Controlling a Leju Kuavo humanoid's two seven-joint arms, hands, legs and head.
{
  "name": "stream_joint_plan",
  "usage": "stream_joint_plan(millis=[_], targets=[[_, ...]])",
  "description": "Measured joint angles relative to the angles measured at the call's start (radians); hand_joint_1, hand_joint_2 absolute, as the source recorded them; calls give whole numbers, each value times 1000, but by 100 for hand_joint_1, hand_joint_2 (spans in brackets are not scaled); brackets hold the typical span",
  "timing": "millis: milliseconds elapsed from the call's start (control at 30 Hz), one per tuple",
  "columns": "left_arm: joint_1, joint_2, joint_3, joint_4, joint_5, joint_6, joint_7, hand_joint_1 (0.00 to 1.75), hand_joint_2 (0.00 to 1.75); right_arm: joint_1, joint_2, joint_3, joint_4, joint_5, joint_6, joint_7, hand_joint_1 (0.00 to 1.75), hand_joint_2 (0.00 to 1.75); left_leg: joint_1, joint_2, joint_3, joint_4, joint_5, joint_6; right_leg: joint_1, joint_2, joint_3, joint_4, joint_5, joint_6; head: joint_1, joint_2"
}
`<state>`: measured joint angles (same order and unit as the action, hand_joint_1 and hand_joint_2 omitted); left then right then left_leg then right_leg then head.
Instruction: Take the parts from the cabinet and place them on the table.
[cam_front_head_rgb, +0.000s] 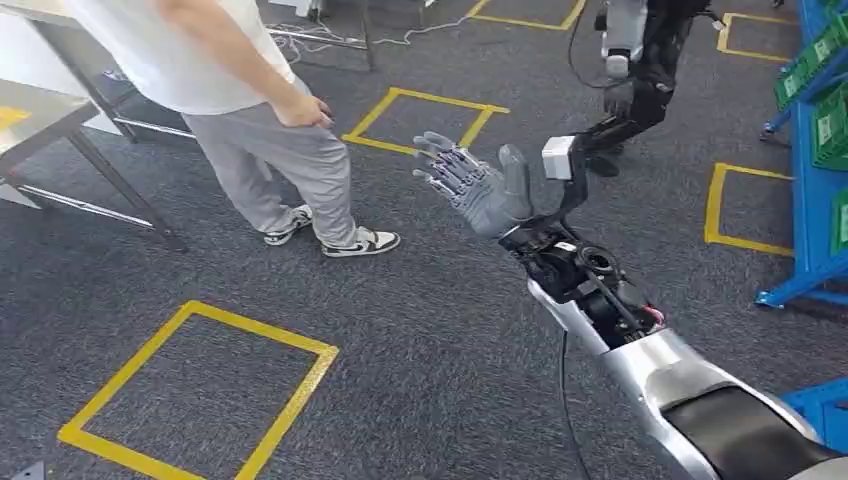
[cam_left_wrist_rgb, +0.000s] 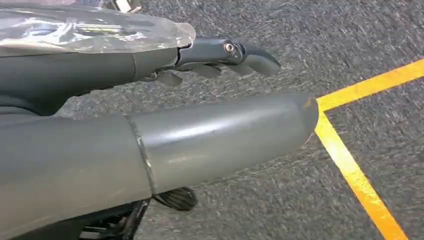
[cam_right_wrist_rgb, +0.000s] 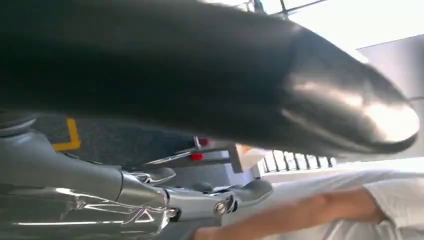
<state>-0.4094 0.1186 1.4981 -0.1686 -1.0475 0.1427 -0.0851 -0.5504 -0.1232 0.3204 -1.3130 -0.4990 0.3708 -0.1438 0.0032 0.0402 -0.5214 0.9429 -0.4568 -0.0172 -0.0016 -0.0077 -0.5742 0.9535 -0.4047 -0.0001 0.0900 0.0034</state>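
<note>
My right hand (cam_front_head_rgb: 480, 185) is raised in the middle of the head view, fingers spread, holding nothing. It points towards a person (cam_front_head_rgb: 250, 120) standing at the upper left. In the right wrist view its thick thumb (cam_right_wrist_rgb: 300, 100) and silver fingers (cam_right_wrist_rgb: 225, 200) lie stretched out, with the person's forearm (cam_right_wrist_rgb: 310, 210) beyond them. My left hand (cam_left_wrist_rgb: 220, 55) hangs over the grey carpet with fingers extended and nothing in it. The blue cabinet rack (cam_front_head_rgb: 815, 200) with green bins (cam_front_head_rgb: 810, 70) stands at the right edge. A metal table (cam_front_head_rgb: 30, 115) is at the far left.
Yellow tape squares (cam_front_head_rgb: 200, 390) mark the grey carpet. Another dark robot (cam_front_head_rgb: 640, 70) stands at the top, right of centre. A blue frame part (cam_front_head_rgb: 820, 405) shows at the bottom right. Open carpet lies between me, the person and the table.
</note>
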Motion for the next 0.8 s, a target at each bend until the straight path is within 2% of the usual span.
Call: stream_joint_plan(millis=[33,67,133,167,200,233,267,333,367,400,500,533,567,600,633,667,700,733,767,800], targets=[[-1,0,0,0,-1,0,0,0,0,2,0,0,-5,0,0,0,0,0,5,-8,-2,12,-12,-5,-6,2,8,-7,1,-5,-1,0],[-2,-1,0,0,-2,0,0,0,0,-2,0,-2,-6,0,0,0,0,0,5,-20,-24,57,-34,-8,-6,6,12,-10,-2,-10,-8,0],[-1,0,0,0,-2,1,0,0,0,-2,0,-2,-6,0,-1,-1,0,0,5,-33,-127,243,-105,-12,-5,15,16,-10,-7,-18,-11,0],[2,0,0,0,-3,1,0,0,0,3,0,0,-6,2,-1,1,0,0,5,-35,-184,330,-125,-14,-5,20,20,-10,-11,-20,-13,0],[4,-1,0,0,-2,1,0,0,0,7,0,0,-6,2,-1,1,0,0,5,-35,-215,363,-120,-14,-5,25,24,-10,-15,-20,-13,0],[6,-2,0,0,-2,1,0,0,0,10,0,0,-6,2,-2,1,0,0,6,-35,-223,345,-86,-13,-5,32,31,-10,-20,-19,-13,0],[6,-2,0,0,-3,1,0,0,0,11,0,0,-6,2,-2,1,0,0,6,-35,-207,285,-36,-12,-5,37,39,-10,-25,-18,-13,0],[4,0,0,0,-6,2,0,0,0,10,0,-1,-6,2,-2,0,0,0,7,-42,-128,86,87,-6,-6,48,61,-9,-38,-10,-14,0],[3,0,0,0,-12,6,-1,0,0,8,0,-1,-5,2,-2,0,0,0,5,-58,-107,31,105,-1,-2,51,62,-8,-45,-5,-19,0],[2,2,0,0,-15,10,-2,0,0,9,0,-1,-7,3,-3,2,0,0,5,-59,-96,5,90,2,1,61,57,-4,-50,0,-23,0],[0,1,0,0,-21,19,-8,0,0,12,0,-2,-7,3,-3,5,0,0,2,-52,-95,10,82,15,-4,66,58,-11,-56,14,-17,0],[-1,-1,0,0,-23,19,-8,0,0,13,0,-4,-9,3,-3,5,0,0,8,-47,-87,2,82,21,-4,64,58,-4,-66,21,-18,0],[-2,-1,0,0,-23,19,-8,0,0,13,0,-7,-10,3,-4,4,0,0,8,-45,-80,1,77,28,-3,42,41,33,-88,25,-15,0],[-3,0,0,0,-24,20,-8,0,0,11,0,-9,-10,3,-3,5,0,0,7,-43,-76,2,74,33,-3,30,12,100,-120,28,-8,0],[-4,-1,0,0,-24,20,-8,0,0,12,2,-7,-12,3,-3,6,0,0,5,-40,-73,2,70,38,-5,23,-41,205,-161,32,-8,0],[-4,-2,0,0,-24,21,-9,0,0,15,2,-7,-12,4,-2,6,0,0,5,-37,-70,2,67,40,-6,20,-86,285,-184,34,-8,0],[-2,-3,0,0,-24,21,-9,0,0,18,2,-8,-12,4,-2,6,0,0,5,-36,-68,3,64,40,-7,20,-119,334,-190,35,-5,0],[-1,-3,0,0,-24,22,-8,0,0,21,2,-10,-11,4,-4,6,0,0,5,-35,-64,3,60,38,-7,19,-129,332,-169,35,-4,0],[0,-3,0,0,-26,22,-8,0,0,21,2,-11,-11,4,-3,6,0,0,5,-33,-57,3,56,37,-8,17,-113,282,-127,32,0,0],[0,-4,0,0,-27,23,-8,0,0,20,2,-11,-12,4,-3,6,0,0,5,-31,-49,4,51,35,-7,13,-77,193,-70,28,2,0]])
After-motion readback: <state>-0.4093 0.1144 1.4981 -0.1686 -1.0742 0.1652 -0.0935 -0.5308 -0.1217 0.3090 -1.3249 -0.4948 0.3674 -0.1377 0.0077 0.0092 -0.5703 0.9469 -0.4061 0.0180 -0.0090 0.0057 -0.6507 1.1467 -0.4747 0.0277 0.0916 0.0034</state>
